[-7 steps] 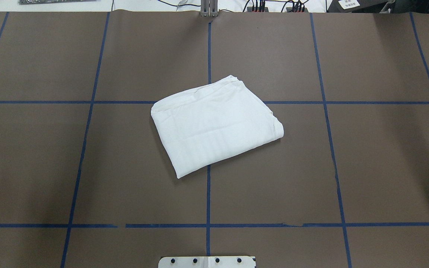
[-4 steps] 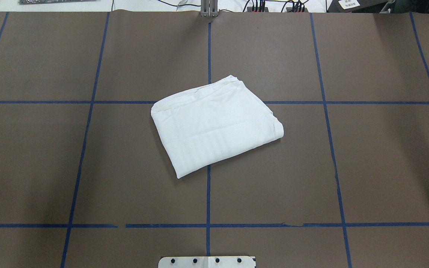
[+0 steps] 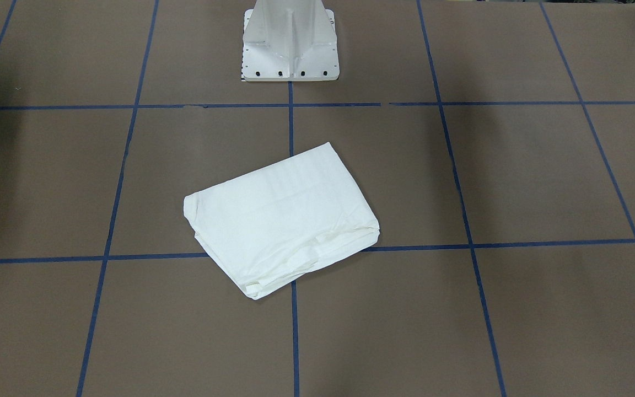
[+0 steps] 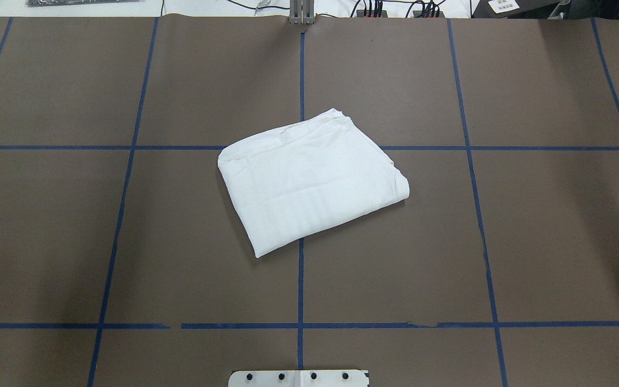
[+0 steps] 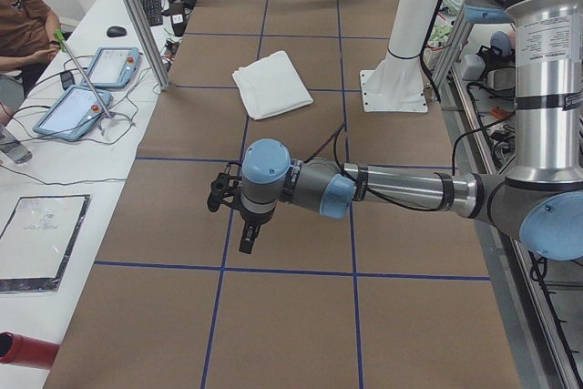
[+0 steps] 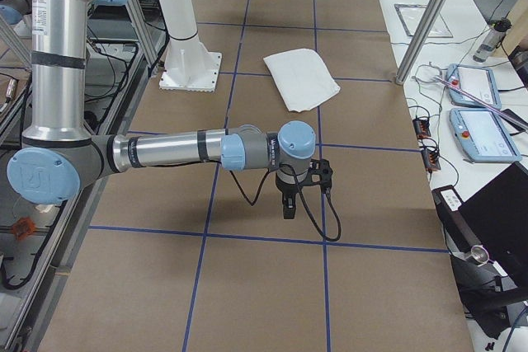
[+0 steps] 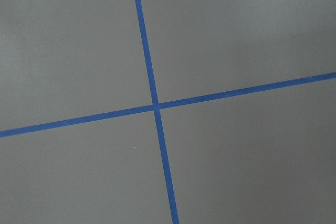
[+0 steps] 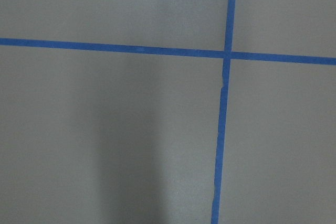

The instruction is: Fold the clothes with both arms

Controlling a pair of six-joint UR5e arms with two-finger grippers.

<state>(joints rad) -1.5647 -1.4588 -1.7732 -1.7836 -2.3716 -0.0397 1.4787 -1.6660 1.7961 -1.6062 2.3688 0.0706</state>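
Note:
The white T-shirt lies folded into a compact, slightly skewed rectangle at the middle of the brown table; it also shows in the front view and both side views. Its text, collar and label are hidden. My left gripper hangs over bare table far to the shirt's left; my right gripper hangs over bare table far to its right. Neither touches the shirt. Both show only in the side views, so I cannot tell whether they are open or shut. Both wrist views show only table and tape.
The table is brown paper with a blue tape grid. The white pedestal stands at the robot's side of the table. Teach pendants and cables lie on the white bench beyond the far edge, where a person sits.

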